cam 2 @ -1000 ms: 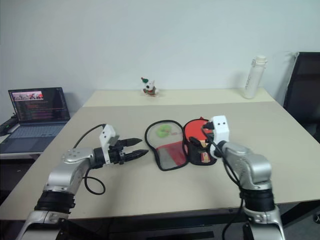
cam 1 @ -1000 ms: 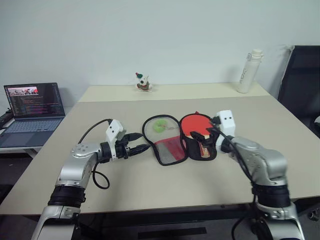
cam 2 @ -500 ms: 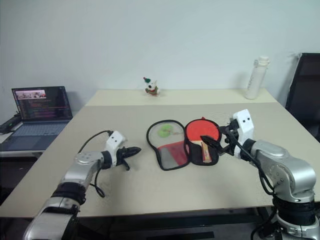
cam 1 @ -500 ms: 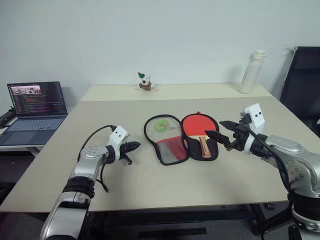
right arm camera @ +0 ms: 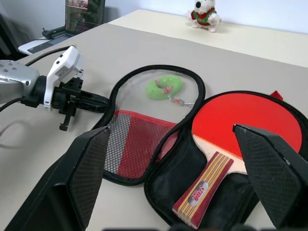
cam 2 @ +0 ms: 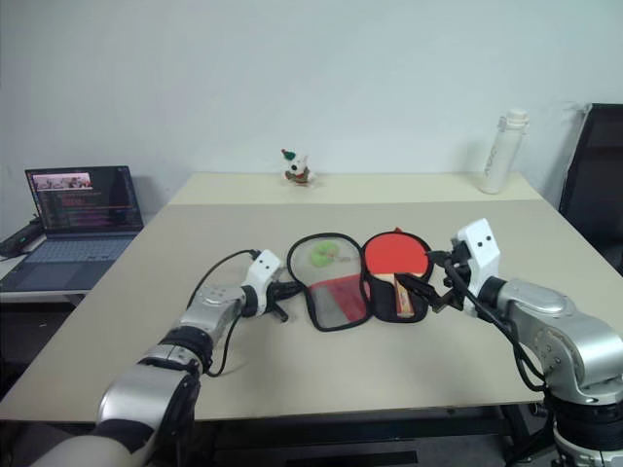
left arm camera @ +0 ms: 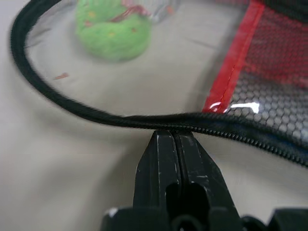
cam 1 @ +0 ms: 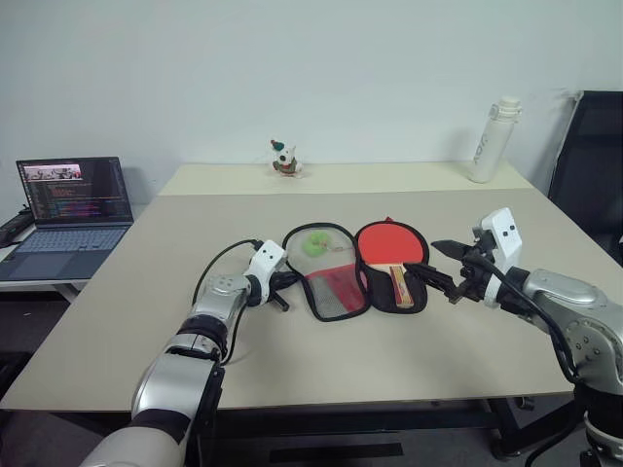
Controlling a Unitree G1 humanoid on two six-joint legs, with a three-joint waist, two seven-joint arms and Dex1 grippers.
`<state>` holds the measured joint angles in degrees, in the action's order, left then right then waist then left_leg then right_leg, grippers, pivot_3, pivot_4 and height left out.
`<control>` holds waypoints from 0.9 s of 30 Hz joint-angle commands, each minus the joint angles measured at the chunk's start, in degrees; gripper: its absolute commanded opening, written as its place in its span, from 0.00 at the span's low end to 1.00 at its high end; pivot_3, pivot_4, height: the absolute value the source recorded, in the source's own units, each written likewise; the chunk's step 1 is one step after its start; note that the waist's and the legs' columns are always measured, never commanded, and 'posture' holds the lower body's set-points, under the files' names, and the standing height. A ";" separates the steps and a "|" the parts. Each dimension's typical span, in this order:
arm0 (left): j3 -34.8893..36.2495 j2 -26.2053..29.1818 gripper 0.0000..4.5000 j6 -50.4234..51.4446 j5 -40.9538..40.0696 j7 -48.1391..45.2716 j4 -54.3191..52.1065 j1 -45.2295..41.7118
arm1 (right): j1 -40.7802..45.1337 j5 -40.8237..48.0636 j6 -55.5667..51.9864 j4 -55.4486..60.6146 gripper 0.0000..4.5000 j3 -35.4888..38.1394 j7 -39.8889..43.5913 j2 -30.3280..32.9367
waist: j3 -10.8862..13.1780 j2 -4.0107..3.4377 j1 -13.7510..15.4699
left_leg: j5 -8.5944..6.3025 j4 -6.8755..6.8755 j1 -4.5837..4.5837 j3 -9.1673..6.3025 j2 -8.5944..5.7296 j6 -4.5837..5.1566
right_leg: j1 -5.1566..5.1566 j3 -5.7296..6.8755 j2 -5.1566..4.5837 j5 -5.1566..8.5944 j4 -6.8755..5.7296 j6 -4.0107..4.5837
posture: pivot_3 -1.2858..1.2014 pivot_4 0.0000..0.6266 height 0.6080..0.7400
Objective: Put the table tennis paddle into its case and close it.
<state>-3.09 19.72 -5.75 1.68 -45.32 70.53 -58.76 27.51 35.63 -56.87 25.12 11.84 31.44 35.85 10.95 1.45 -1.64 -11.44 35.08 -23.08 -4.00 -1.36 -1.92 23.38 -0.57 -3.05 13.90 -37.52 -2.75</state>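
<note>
Left wrist view shows the left gripper [left arm camera: 174, 144] clenched, tips touching the case [left arm camera: 250, 91] at its zipper edge; the table tennis paddle [cam 1: 389, 245] lies inside, just before the spread-fingered right gripper [cam 1: 438, 268].

Soft cloth and mesh beside matt rubber and striped wood

The case [right arm camera: 159, 159] lies open, its flap of clear glossy film and black honeycomb mesh over red cloth, edged by a black toothed zip; the table tennis paddle [right arm camera: 240, 130] shows a matt, smooth red rubber face and a light wooden handle with red stripes; the table [cam 1: 321, 370] is matt, smooth beige; the left gripper [left arm camera: 174, 144] has hard black fingers, faintly scuffed, with a dull sheen.
</note>
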 commanded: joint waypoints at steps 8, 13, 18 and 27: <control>2.94 -11.18 0.01 -3.04 -3.80 -5.88 -2.60 -15.45 | -4.36 2.08 2.30 2.73 1.00 3.61 2.68 5.16 | 0.13 0.22 0.39 | 0.00 0.11 -0.42 -0.19 -0.07 0.00 | 0.00 0.21 -0.05 -0.11 0.49 -0.17 | 0.52 0.24 1.00; 4.84 -16.33 0.01 -3.51 -6.05 -6.86 -3.72 -20.33 | -2.21 0.79 2.07 -0.89 1.00 5.50 -0.74 5.67 | 0.18 0.28 0.05 | -0.01 0.11 -0.52 -0.20 -0.08 0.00 | 0.05 0.23 -0.06 -0.12 0.54 -0.19 | 0.52 0.24 1.00; 5.09 -13.48 0.01 -2.93 -7.05 -10.83 -6.38 -16.74 | -1.08 -0.86 1.13 -5.32 1.00 4.80 -2.77 7.00 | 0.18 0.25 -0.50 | -0.01 0.06 -0.32 -0.15 0.02 0.01 | 0.05 0.15 0.03 -0.12 0.41 -0.19 | 0.52 0.24 1.00; 5.68 -4.02 0.01 5.90 -12.39 -23.29 -22.98 -2.93 | 7.44 -5.95 3.26 -23.86 1.00 -0.47 -4.37 2.83 | 0.19 0.24 -0.57 | 0.00 0.11 -0.20 0.02 0.05 0.00 | 0.04 -0.07 0.06 -0.23 0.29 0.00 | 0.52 0.24 1.00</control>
<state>2.05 14.77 -1.93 -8.47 -66.56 52.66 -62.21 33.05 30.32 -55.44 3.05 11.46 27.13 38.99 11.14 1.69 -2.22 -11.43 35.17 -23.29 -3.98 -1.33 -1.92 23.42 -0.64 -3.01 13.65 -37.23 -2.71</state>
